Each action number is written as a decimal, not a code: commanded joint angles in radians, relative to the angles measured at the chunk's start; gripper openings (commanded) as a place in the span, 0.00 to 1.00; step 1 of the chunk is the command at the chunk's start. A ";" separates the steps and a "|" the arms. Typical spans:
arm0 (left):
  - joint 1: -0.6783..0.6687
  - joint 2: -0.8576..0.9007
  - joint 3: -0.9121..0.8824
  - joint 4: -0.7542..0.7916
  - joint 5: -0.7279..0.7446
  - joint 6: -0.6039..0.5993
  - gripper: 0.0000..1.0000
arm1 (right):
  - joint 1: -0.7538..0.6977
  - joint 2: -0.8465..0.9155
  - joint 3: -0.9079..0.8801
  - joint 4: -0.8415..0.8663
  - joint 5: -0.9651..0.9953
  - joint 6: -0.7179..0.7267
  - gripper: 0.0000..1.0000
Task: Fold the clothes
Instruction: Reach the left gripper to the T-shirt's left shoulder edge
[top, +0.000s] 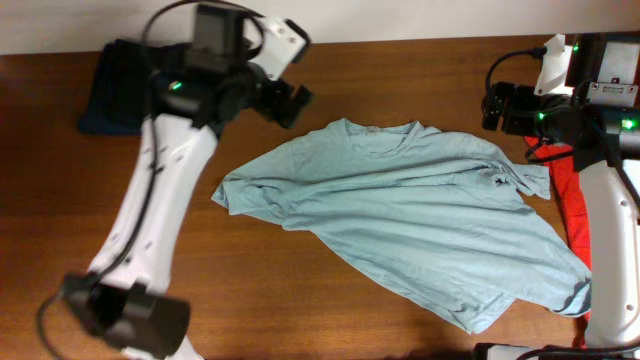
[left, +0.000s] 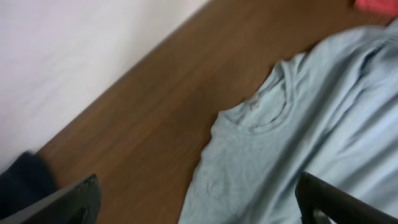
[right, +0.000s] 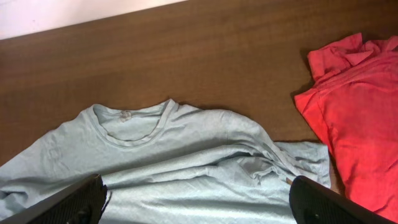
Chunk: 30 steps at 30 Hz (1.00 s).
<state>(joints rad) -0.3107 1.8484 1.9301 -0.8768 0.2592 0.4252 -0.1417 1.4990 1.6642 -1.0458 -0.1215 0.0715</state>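
Overhead: pale grey-blue T-shirt (top: 400, 215) lies mid-tabletop (top: 300, 310), skewed, with its collar toward the far edge and its hem running to the near-right corner. It's wrinkled and the left sleeve is bunched. Hem and right sleeve lie against or over the red T-shirt (top: 572, 195) at the right edge, can't tell which; dark navy garment (top: 115, 90) sits at the far-left corner. Risk: a pinch near the right side could grab red fabric too, and folding without flattening would likely lock in the skew. Left arm reaches far-centre, with the left gripper (top: 290, 100) apart and empty just off the collar's left shoulder. Right gripper (top: 497, 105) is apart and empty above the right shoulder. Left wrist: fingers (left: 68, 202) spread wide, pitched down at collar and bare wood. Right wrist: fingers wide, aimed at the collar, crumpled right sleeve (right: 267, 165) and red shirt beside it.
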 joint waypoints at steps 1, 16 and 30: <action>-0.037 0.149 0.035 0.014 -0.047 0.075 0.99 | -0.003 0.000 0.004 0.002 0.002 0.000 0.99; -0.045 0.424 0.035 0.241 -0.047 0.123 0.98 | -0.003 0.000 0.004 0.002 0.002 0.000 0.99; -0.045 0.572 0.035 0.249 -0.137 0.149 0.96 | -0.003 0.000 0.004 0.002 0.002 0.000 0.99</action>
<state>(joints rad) -0.3580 2.3905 1.9507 -0.6350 0.1638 0.5575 -0.1417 1.4990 1.6642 -1.0447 -0.1215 0.0711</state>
